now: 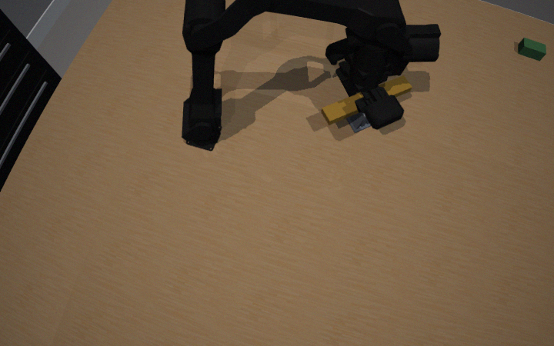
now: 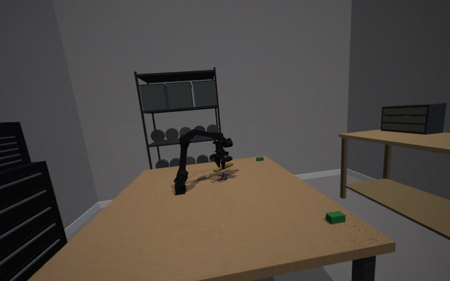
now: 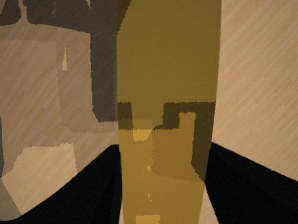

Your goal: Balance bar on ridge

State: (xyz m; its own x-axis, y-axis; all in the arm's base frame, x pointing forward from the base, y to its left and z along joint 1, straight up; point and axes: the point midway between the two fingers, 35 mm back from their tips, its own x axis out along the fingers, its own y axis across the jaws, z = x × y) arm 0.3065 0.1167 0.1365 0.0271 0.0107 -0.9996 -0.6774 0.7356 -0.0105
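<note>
The yellow bar (image 1: 337,110) (image 2: 217,170) (image 3: 170,65) is held above the table. My gripper (image 1: 362,94) (image 2: 222,167) (image 3: 161,153) is shut on it near its middle, one finger on each long side. The small grey-blue ridge (image 1: 358,121) (image 2: 224,177) stands on the table. In the exterior view the bar is above the ridge with a gap between them. In the top view the ridge shows past the bar's lower long edge, partly covered by the gripper. The ridge is not visible in the wrist view. Whether the bar is exactly level I cannot tell.
A green block (image 1: 532,49) (image 2: 259,158) lies near the table's far right corner. Another green block (image 2: 335,217) lies near the right edge, closer to the exterior camera. The arm's base (image 1: 201,124) (image 2: 180,187) stands left of the ridge on the wooden table (image 1: 270,257) (image 2: 202,237).
</note>
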